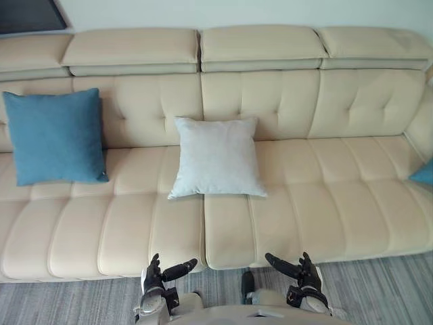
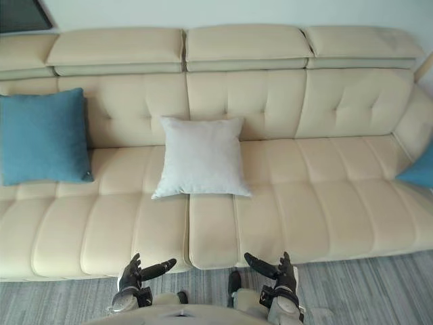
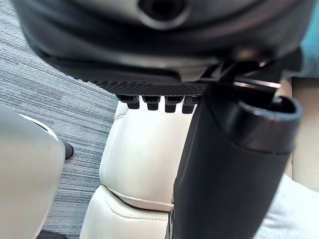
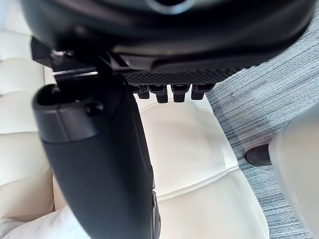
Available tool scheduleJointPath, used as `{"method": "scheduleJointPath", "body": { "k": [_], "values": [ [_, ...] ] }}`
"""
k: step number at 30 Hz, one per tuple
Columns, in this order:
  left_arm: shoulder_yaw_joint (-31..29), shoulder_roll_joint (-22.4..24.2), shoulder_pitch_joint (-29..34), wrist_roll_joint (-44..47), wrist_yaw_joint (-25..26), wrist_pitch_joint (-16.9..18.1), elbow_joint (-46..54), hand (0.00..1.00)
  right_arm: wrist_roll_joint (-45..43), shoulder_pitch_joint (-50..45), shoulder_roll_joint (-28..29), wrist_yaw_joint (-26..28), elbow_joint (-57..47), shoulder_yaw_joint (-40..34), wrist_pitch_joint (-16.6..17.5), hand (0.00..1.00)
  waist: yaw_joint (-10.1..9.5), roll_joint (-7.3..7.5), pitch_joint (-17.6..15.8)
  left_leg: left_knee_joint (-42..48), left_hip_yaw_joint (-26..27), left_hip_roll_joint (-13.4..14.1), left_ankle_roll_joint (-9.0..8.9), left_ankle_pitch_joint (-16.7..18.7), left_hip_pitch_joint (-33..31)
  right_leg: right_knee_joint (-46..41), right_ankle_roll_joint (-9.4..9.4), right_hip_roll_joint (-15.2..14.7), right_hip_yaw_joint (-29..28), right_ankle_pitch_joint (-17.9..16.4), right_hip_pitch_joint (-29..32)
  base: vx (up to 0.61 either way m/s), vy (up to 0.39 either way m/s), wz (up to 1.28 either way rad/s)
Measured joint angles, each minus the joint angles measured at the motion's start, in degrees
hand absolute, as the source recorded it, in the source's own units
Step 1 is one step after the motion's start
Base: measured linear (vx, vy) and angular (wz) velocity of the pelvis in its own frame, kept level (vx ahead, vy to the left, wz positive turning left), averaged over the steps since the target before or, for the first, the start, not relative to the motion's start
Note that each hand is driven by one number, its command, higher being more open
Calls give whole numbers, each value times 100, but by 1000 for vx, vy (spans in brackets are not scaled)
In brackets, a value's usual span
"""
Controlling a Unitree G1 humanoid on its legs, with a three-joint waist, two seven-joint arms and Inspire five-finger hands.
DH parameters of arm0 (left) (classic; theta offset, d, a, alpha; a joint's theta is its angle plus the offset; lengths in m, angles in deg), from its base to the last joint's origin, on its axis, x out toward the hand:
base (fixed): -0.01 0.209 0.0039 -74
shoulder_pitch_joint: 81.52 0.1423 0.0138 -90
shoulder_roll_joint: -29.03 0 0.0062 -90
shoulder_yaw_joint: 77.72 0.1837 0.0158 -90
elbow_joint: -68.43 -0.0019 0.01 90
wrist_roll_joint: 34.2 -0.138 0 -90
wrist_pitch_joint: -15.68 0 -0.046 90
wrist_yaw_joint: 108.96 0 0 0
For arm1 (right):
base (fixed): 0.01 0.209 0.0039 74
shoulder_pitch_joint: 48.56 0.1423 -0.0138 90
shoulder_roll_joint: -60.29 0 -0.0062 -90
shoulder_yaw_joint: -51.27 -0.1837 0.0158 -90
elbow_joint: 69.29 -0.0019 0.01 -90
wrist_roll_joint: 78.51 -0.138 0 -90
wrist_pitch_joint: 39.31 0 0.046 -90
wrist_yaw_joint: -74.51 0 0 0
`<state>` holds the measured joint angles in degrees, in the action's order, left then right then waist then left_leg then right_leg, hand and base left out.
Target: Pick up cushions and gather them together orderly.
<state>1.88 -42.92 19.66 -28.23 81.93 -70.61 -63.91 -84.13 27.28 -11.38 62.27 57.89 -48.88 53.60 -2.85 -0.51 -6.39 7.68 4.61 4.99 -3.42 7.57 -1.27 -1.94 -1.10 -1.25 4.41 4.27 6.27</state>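
I saw both hands low, just off the sofa's [image 1: 325, 183] front edge, with nothing in them. The left hand [image 1: 154, 276] and the right hand [image 1: 308, 276] each had loosely spread fingers, thumbs pointing inward. The white cushion [image 1: 216, 158] leaned on the sofa's backrest at mid-seat. The blue cushion [image 1: 54, 135] stood at the sofa's left end, and the second blue cushion [image 1: 423, 172] poked in at its right end.

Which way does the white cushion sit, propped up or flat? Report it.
Propped up: the white cushion leans its top edge on the sofa backrest, with its bottom edge forward on the seat.
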Motion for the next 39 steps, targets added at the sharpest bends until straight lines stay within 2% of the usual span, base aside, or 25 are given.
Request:
{"method": "scheduleJointPath", "body": {
  "k": [3, 6, 7, 8, 9, 10, 11, 12, 13, 14, 15, 17, 18, 19, 22, 24, 25, 27, 29, 31, 35, 36, 39],
  "values": [
    [5, -63, -51, -94, -1, 2, -151, 100, 2, 128, -7, 5, 156, 3, -7, 100, -11, 31, -23, 252, 242, 73, -9, 140, -9, -322, -51, 57, -179, -55, 159, -60, 34, -47],
    [4, -169, -196, -107, -1, 2, -206, 100, 1, 357, 42, 2, 390, 6, -23, 100, -20, 143, -74, 834, 476, 284, 30, 296, -410, -916, -148, 98, -139, -298, 547, -143, -36, -19],
    [-11, -209, -289, -112, 11, 7, -217, 100, 0, 417, 66, 10, 427, 18, -54, 100, -63, 196, -135, 932, 501, 351, 26, 296, -502, -1919, 104, -18, 125, -724, 866, -112, -161, 12],
    [-4, -256, -319, -113, 45, 5, -228, 100, 1, 405, 83, 24, 465, 23, -60, 100, -67, 291, -141, 1117, 476, 391, 25, 295, -623, -3138, -107, -338, 379, -1287, 942, -94, -255, 27],
    [-8, -301, -317, -114, 46, -5, -200, 100, 0, 403, 87, 27, 520, 18, -60, 100, -86, 493, -37, 1414, 446, 368, 25, 297, -850, -3661, -450, -596, 346, -1560, 926, -56, -251, 43],
    [-7, -350, -383, -132, 37, -1, -163, 100, 2, 428, 129, 21, 534, 8, -59, 100, -103, 567, -52, 1656, 424, 322, 18, 299, -1026, -3620, -633, -591, 348, -1609, 1015, -94, -209, 26],
    [-3, -277, -497, -155, 37, -2, -164, 100, -1, 500, 70, -1, 543, -10, -57, 100, -230, 520, -36, 1601, 409, 391, 91, 238, -1175, -3293, -657, -451, 387, -1596, 986, -159, -189, -5],
    [27, -156, -510, -154, 33, 16, -120, 100, 2, 586, -36, -86, 560, 18, -35, 100, -440, 479, 0, 1161, 461, 505, -106, -51, -1130, -3003, -571, -299, 283, -1908, 764, -187, -223, 0],
    [126, -170, -575, -153, 31, 21, -37, 100, 1, 679, -23, -141, 579, 9, -15, 100, -441, 614, -18, 1162, 411, 369, -178, -190, -1318, -2849, -204, -374, 207, -2238, 639, -164, -211, 9],
    [164, -169, -639, -152, 33, 22, -42, 100, 1, 749, -49, -156, 607, 18, -15, 100, -440, 618, -58, 1189, 392, 339, -214, -223, -1391, -2664, 16, -317, 186, -2284, 594, -193, -170, 35],
    [295, -104, -710, -151, 19, -6, -57, 100, 1, 956, -146, -165, 656, 32, -20, 100, -443, 308, -236, 1120, 202, 509, -294, -349, -1405, -2308, 102, -75, 335, -1986, 419, -263, -132, 28],
    [337, 69, -667, -153, -16, -6, -48, 100, 1, 941, -171, -200, 651, 116, -15, 100, -437, 116, -242, 813, -23, 577, -305, -632, -1376, -1915, 188, 58, 564, -1725, 238, -251, -104, 40],
    [356, 85, -672, -154, -18, -5, -48, 100, 1, 931, -174, -199, 652, 127, -16, 100, -433, 90, -254, 731, -57, 589, -343, -714, -1374, -1869, 212, 74, 634, -1689, 210, -160, -65, 50],
    [409, 89, -688, -154, -14, -4, -48, 100, 1, 937, -172, -205, 660, 135, -21, 100, -419, 44, -300, 538, -71, 618, -384, -953, -1367, -1789, 266, 86, 789, -1587, 204, -147, -42, 43],
    [449, 53, -710, -164, 1, -5, -49, 100, 0, 981, -173, -212, 730, 137, -39, 100, -414, 70, -327, 529, -42, 635, -336, -1001, -1407, -1693, 320, 14, 915, -1421, 277, -119, 19, 25],
    [462, 11, -724, -214, -2, -5, -57, 100, 2, 990, -169, -220, 759, 140, -41, 100, -327, 183, -392, 1092, -53, 462, -235, -571, -1350, -1738, 254, -234, 949, -1337, 321, -91, 121, 18],
    [466, 5, -717, -216, -3, -6, -61, 100, 2, 991, -169, -219, 759, 142, -40, 100, -309, 194, -396, 1229, -60, 438, -223, -446, -1322, -1746, 223, -285, 934, -1317, 352, -89, 180, 4],
    [475, 14, -708, -218, -3, -5, -87, 100, 2, 995, -198, -216, 760, 148, -38, 100, -288, 153, -391, 1460, -259, 373, -227, 95, -1103, -1754, 85, -332, 754, -1243, 470, -96, 208, -26],
    [447, -50, -733, -221, 7, -18, -195, 100, 3, 1037, -109, -198, 823, 147, -44, 100, -278, 188, -442, 1470, -146, 275, -156, 299, -1055, -1688, -69, -391, 508, -1139, 454, -143, 268, -45],
    [443, -116, -700, -222, 23, -25, -208, 100, 2, 922, 35, -153, 870, 148, -61, 100, -278, 211, -409, 1470, 55, 183, -84, 394, -873, -1485, -200, -436, 319, -974, 295, -65, 221, -39],
    [444, -119, -703, -357, 25, -31, -467, 100, 0, 764, 61, -95, 896, 94, -151, 100, -216, 66, -252, 1422, 168, -22, 31, 523, -770, -1086, -327, -483, -38, -713, 236, 12, 159, -47],
    [443, -134, -716, -449, 28, -39, -546, 100, -3, 803, 64, -83, 952, 33, -160, 100, -183, 48, -234, 1338, 299, -31, 21, 516, -683, -947, -381, -466, -175, -603, 205, 65, 120, -49],
    [444, -166, -744, -509, 5, -52, -717, 100, -6, 835, 64, -83, 1060, -45, -157, 100, -119, 28, -192, 1287, 554, 3, 64, 502, -466, -638, -390, -350, -454, -445, 50, 111, 65, -60]
  ]
}}
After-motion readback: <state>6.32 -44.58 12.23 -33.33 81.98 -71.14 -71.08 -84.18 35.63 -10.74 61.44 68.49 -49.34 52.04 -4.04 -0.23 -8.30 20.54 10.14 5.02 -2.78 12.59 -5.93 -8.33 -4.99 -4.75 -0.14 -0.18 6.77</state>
